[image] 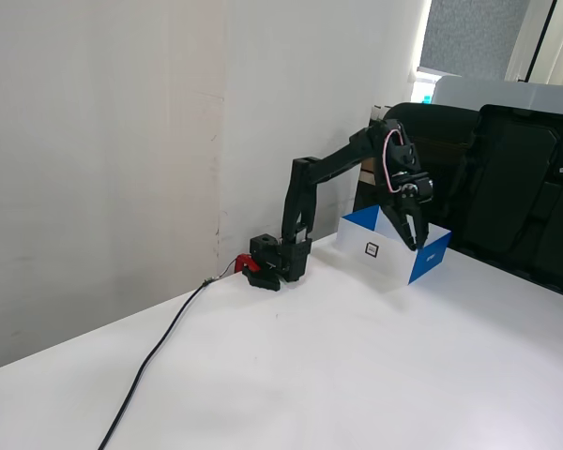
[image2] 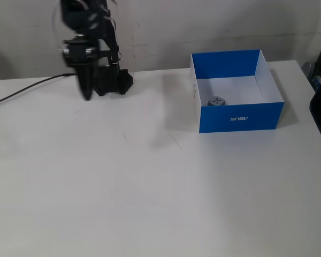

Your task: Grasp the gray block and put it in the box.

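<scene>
— Start with the fixed view taken from the side. Where is your hand?

— My black two-finger hand (image: 412,238) hangs from my black jointed arm (image: 333,169), fingers pointing down, in front of the shallow open-top box, blue outside with a white front panel (image: 392,245). The two fingers come together at their tips, so it looks clenched, with nothing between them. My base sits on the white bench (image: 357,366) by the wall, a black cable (image: 155,361) trailing away from it toward the near edge.

— And the small gray cube?

— I cannot see it here; the box's walls hide the inside. The small square mark shows on the white panel.

— Now the other fixed view, looking down on the bench from the front.

— There my hand (image2: 86,92) is at the far left, blurred, pointing down well above the bench (image2: 150,187) and well apart from the box (image2: 238,116). The fingers read as one dark shape, so clenched and empty again. The small gray cube with the dark mark on top (image2: 218,101) lies inside the box on its white floor, close to the near blue wall and toward the left side. The cable (image2: 27,90) runs off to the left edge.
</scene>
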Available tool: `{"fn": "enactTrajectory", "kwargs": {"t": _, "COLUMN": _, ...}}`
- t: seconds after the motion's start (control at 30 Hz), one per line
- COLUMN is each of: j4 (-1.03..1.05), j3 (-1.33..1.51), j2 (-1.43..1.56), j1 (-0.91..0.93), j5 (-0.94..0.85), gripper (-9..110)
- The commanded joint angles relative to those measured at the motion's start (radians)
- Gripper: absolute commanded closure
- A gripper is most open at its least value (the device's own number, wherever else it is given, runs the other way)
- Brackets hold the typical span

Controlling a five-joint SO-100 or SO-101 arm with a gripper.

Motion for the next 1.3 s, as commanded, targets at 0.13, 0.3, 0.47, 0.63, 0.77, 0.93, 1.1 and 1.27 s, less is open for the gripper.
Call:
{"fn": "enactTrajectory", "kwargs": {"t": 0.13, "j4": -0.112, "j3": 0.075, "j2": 0.063, "j1": -0.178, "j5": -0.008, "gripper": 101}}
{"fn": "enactTrajectory", "kwargs": {"t": 0.3, "j4": -0.172, "j3": 0.218, "j2": 0.135, "j1": -0.196, "j5": -0.008, "gripper": 101}}
{"fn": "enactTrajectory", "kwargs": {"t": 0.47, "j4": -0.183, "j3": 0.287, "j2": 0.221, "j1": -0.179, "j5": 0.003, "gripper": 101}}
{"fn": "enactTrajectory", "kwargs": {"t": 0.63, "j4": -0.247, "j3": 0.471, "j2": 0.337, "j1": -0.169, "j5": 0.006, "gripper": 101}}
{"fn": "enactTrajectory", "kwargs": {"t": 0.77, "j4": -0.383, "j3": 0.762, "j2": 0.520, "j1": -0.167, "j5": 0.003, "gripper": 101}}
{"fn": "enactTrajectory", "kwargs": {"t": 0.93, "j4": -0.525, "j3": 1.077, "j2": 0.723, "j1": -0.155, "j5": -0.003, "gripper": 101}}
{"fn": "enactTrajectory", "kwargs": {"t": 1.1, "j4": -0.643, "j3": 1.307, "j2": 0.914, "j1": -0.123, "j5": -0.003, "gripper": 101}}
{"fn": "enactTrajectory", "kwargs": {"t": 1.27, "j4": -0.733, "j3": 1.443, "j2": 1.028, "j1": -0.083, "j5": -0.009, "gripper": 101}}
